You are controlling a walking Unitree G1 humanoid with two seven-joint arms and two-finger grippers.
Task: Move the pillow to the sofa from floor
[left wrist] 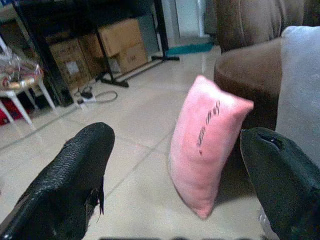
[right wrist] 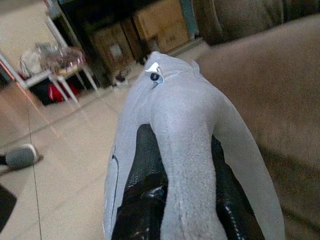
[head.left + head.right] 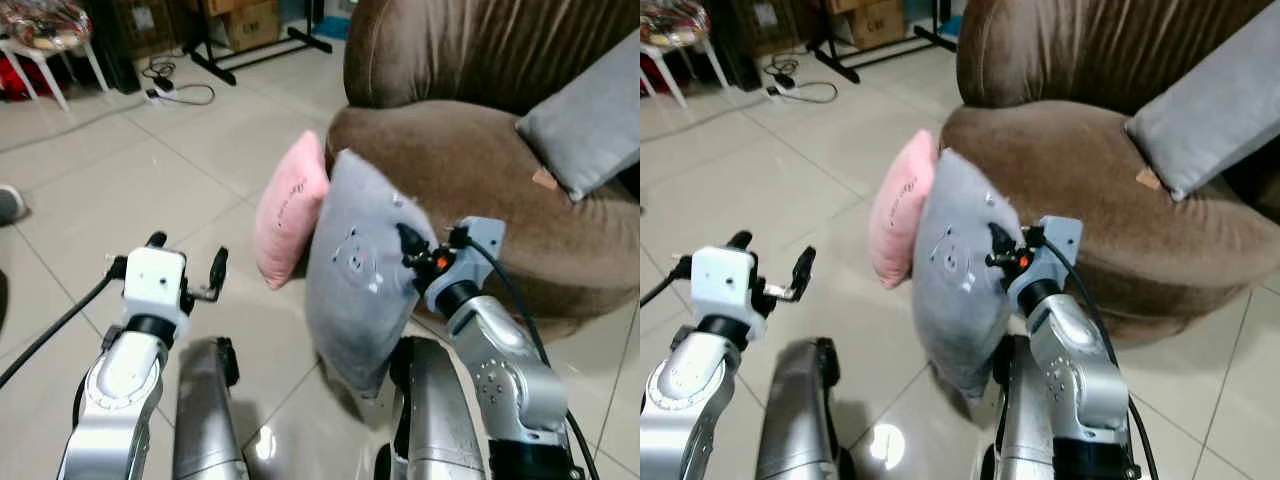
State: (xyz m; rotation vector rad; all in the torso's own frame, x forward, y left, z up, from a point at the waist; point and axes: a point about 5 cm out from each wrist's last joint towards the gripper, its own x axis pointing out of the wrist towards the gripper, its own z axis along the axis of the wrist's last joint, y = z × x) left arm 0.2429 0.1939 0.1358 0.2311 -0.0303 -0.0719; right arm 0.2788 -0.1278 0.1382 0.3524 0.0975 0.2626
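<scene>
In the middle of the head views the right gripper (image 3: 408, 250) held a grey pillow (image 3: 355, 270) upright and clear of the floor (image 3: 140, 180), its lower corner hanging above the tiles. The right wrist view showed the black fingers (image 2: 145, 170) pinching a fold of the pillow, one on each side of the fabric. The pillow hung just in front of the brown sofa (image 3: 470, 170), which filled the upper right of the frame and carried another grey cushion (image 3: 590, 120). A pink pillow (image 3: 288, 210) stood on edge on the floor, leaning against the sofa's base beside the grey one. At lower left, the left gripper (image 3: 185, 265) hovered with its fingers spread, holding nothing.
</scene>
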